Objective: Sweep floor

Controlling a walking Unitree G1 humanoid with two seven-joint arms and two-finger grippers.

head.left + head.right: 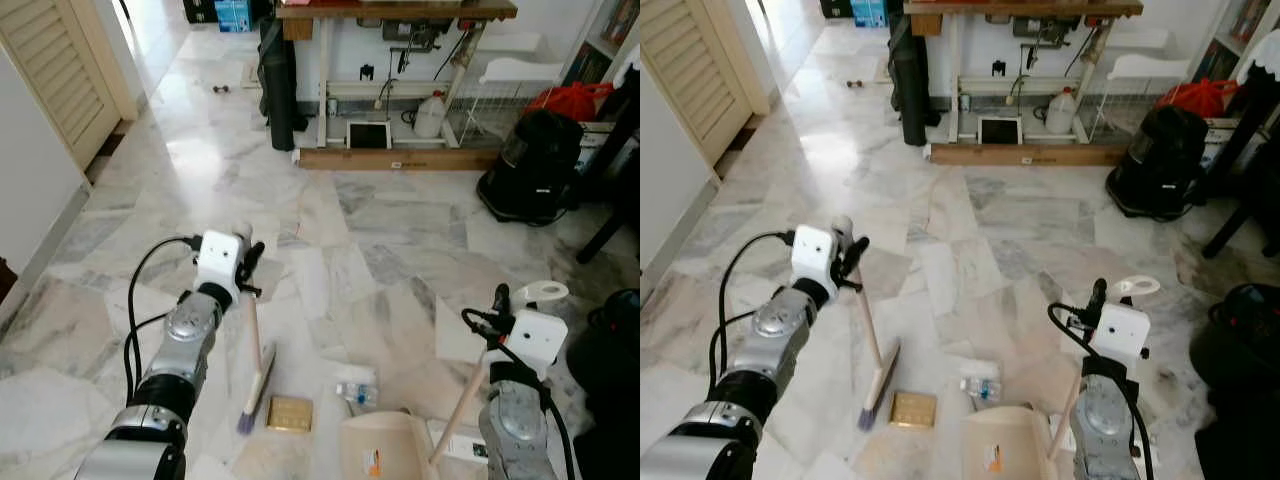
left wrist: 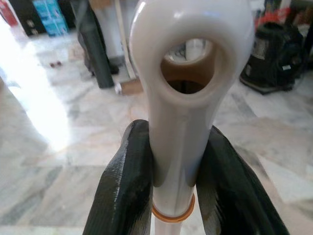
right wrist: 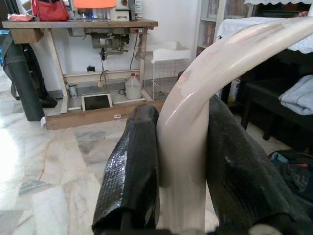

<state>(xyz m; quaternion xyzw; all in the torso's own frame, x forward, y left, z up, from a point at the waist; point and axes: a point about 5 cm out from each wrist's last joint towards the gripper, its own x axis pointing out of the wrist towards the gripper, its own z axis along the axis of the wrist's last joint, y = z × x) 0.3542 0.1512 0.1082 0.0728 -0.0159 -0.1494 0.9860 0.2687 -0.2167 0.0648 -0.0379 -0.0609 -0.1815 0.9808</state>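
My left gripper (image 1: 250,264) is shut on the upper end of a broom handle (image 2: 182,98), cream with a hanging hole at its tip. The broom head (image 1: 257,389) rests on the marble floor below it. My right gripper (image 1: 497,304) is shut on the curved beige handle (image 3: 195,103) of a dustpan (image 1: 384,445), which stands on the floor at the bottom centre. Between broom and dustpan lie a gold square packet (image 1: 290,413) and a clear plastic bottle. A pale piece of the marble floor lies left of the right gripper.
A black vacuum cleaner (image 1: 530,165) stands at the right. A sewing table (image 1: 395,12) with a wooden board (image 1: 400,158) at its foot is at the back, with a dark rolled bag (image 1: 278,80) beside it. A louvred door (image 1: 55,70) lines the left wall. A dark furniture leg (image 1: 608,236) is far right.
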